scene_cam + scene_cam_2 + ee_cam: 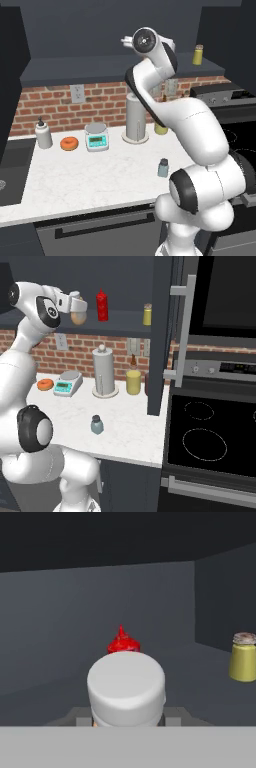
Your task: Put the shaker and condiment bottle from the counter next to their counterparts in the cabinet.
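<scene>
My pincer (76, 310) is up at the cabinet (125, 328) shelf, jaws clamped on the condiment bottle (77, 317). In the hand view its pale cap (126, 687) sits dead centre at 6 o'clock, with the tip of the red squeeze bottle (122, 642) poking up just behind it at 12. The yellow-green shaker (243, 657) stands well apart at 3 o'clock on the same shelf.

In the right base view the orange bottle hangs at about 9 o'clock of the red bottle, near it and at the shelf's front edge; I can't tell if its base touches the board.

Step in hand, as I read it: placing the first item. Next I need to ease forward over the shelf, lower, then let go without knocking the red one.

The blue-grey shaker (97, 424) is on the surface (125, 426), at 6 o'clock of the paper towel holder (103, 372), not yet handled.
</scene>
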